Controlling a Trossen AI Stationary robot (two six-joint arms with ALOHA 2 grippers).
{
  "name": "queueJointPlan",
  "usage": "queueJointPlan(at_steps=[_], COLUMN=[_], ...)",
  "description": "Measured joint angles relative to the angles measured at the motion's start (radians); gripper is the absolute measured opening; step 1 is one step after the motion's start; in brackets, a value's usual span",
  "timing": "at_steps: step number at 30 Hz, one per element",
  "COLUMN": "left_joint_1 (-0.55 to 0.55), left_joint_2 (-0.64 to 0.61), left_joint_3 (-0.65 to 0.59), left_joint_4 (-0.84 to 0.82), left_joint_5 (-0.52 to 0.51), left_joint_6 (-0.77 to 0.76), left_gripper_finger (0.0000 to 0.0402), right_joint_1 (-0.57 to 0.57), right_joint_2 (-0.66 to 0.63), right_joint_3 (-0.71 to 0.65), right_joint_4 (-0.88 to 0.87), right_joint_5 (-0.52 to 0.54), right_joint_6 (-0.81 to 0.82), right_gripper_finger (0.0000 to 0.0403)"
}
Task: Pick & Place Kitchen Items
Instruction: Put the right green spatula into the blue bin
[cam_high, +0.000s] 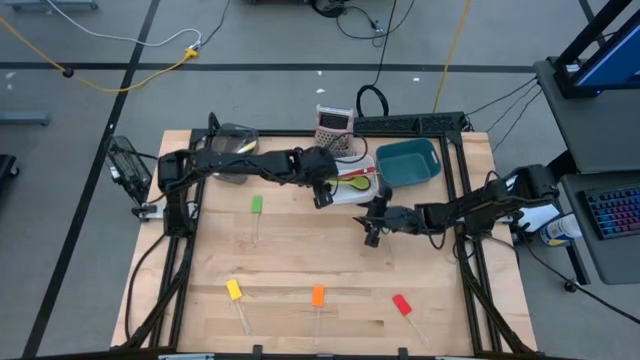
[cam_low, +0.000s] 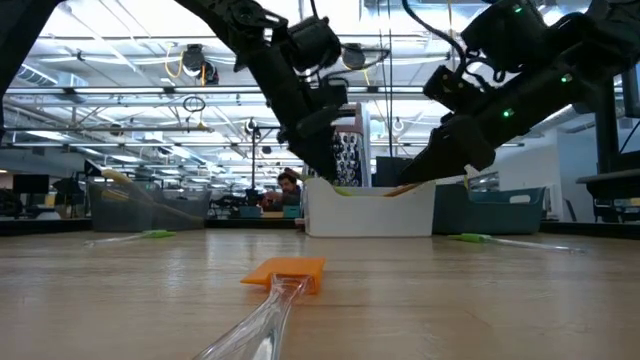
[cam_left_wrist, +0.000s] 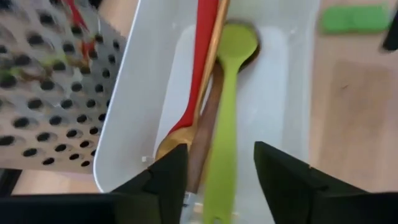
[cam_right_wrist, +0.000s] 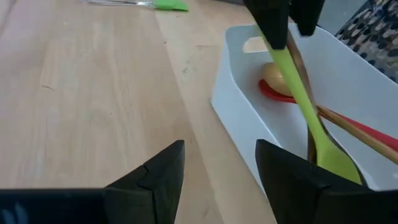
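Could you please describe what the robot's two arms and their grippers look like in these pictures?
Both arms are dark, nearly black, with jointed segments and bulky housings. The left gripper and right gripper each end in two flat, dark, blunt fingers. Small green indicator lights glow on the arms in the low view.

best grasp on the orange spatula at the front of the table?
Take the orange spatula by its clear handle, just behind the head, coming straight down. It lies flat, apart from its neighbours, so an end effector can close across the slim handle.
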Motion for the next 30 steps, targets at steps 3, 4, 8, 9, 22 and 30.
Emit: queueJointPlan(at_steps=[3, 4, 8, 9, 22, 30], left_joint_1=[-0.021, -0.026, -0.047, -0.052, -0.177, -0.277], left_joint_2=[-0.040, -0.057, -0.128, -0.147, -0.307, -0.326], left_joint_3=[0.000, 0.000, 0.000, 0.000, 0.001, 0.001], left_joint_4=[-0.005, -0.011, -0.040, -0.056, -0.223, -0.289], left_joint_5=[0.000, 0.001, -0.002, -0.003, -0.145, -0.240], left_joint_6=[-0.021, -0.036, -0.105, -0.121, -0.241, -0.311], left_gripper_finger=[0.0206, 0.0208, 0.0211, 0.0211, 0.0212, 0.0212], right_joint_1=[0.045, 0.057, 0.105, 0.116, 0.246, 0.219], right_joint_2=[0.000, 0.000, -0.005, -0.005, -0.005, -0.006], right_joint_3=[0.000, 0.000, 0.000, 0.000, 0.000, 0.000], right_joint_4=[-0.009, -0.009, -0.006, -0.008, -0.237, -0.448], right_joint_5=[0.099, 0.128, 0.158, 0.159, 0.346, 0.387], right_joint_6=[0.041, 0.068, 0.146, 0.158, 0.519, 0.781], right_gripper_finger=[0.0188, 0.0189, 0.0191, 0.0191, 0.0189, 0.0191])
